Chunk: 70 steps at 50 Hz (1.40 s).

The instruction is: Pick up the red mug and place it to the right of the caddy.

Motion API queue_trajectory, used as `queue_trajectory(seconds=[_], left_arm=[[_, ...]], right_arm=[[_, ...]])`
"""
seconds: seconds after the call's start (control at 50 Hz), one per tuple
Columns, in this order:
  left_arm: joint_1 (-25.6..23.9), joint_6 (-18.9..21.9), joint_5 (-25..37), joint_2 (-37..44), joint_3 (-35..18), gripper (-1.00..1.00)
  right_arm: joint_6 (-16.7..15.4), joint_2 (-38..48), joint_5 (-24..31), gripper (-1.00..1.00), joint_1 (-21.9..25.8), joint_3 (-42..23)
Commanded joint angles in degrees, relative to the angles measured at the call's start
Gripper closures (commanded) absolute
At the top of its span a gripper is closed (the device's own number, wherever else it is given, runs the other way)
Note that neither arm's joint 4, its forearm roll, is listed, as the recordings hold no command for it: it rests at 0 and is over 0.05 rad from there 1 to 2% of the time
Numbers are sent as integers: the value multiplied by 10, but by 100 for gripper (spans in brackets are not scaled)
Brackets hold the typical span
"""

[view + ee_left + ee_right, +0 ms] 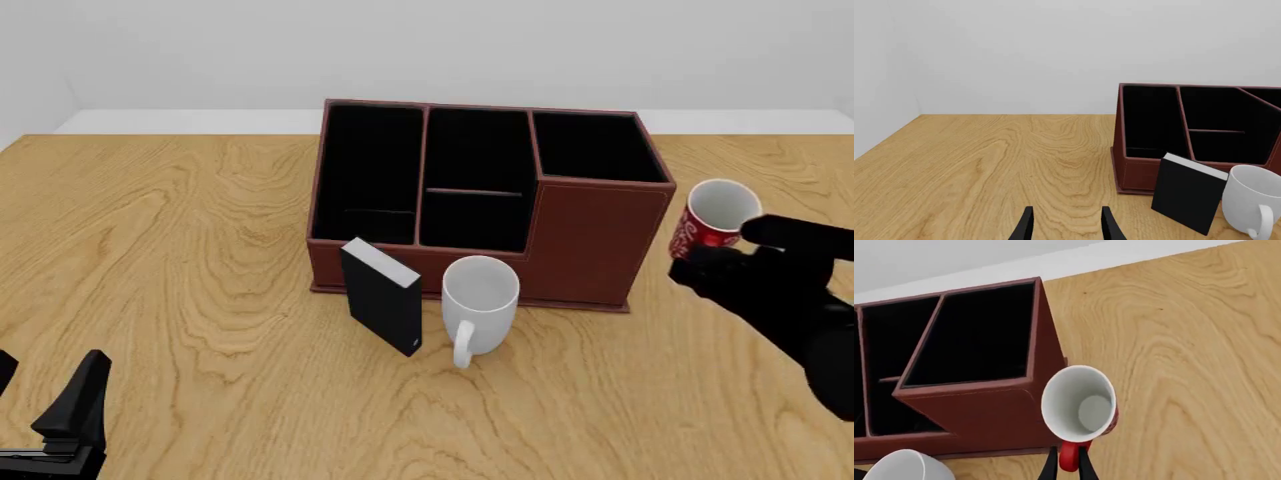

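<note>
The red mug (pixel 711 216) with a white interior hangs in my right gripper (pixel 731 248), just right of the caddy (pixel 587 240) and level with its front right corner. In the right wrist view the fingers are shut on the mug's red handle (pixel 1068 460), and the mug (pixel 1079 404) sits close beside the caddy's wall (pixel 981 405). The mug is clear of the table. My left gripper (pixel 43 388) is open and empty near the front left, also shown in its wrist view (pixel 1064 227).
A plain white mug (pixel 478 300) and a small black book-like box (pixel 380 295) stand against the caddy's front side. Both also show in the left wrist view, the mug (pixel 1251 195) and the box (pixel 1187 192). The wooden table (pixel 174 250) reaches a white wall behind.
</note>
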Motion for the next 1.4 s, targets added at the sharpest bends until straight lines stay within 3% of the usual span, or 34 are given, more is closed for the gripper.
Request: queue_trajectory(seconds=[0.02,1.4], left_arm=[[0,0,0,0,0,-100],[0,0,0,0,0,-100]], right_arm=[[32,55,-28,100,-8,-22],[72,229,-126,100,-58,-43]])
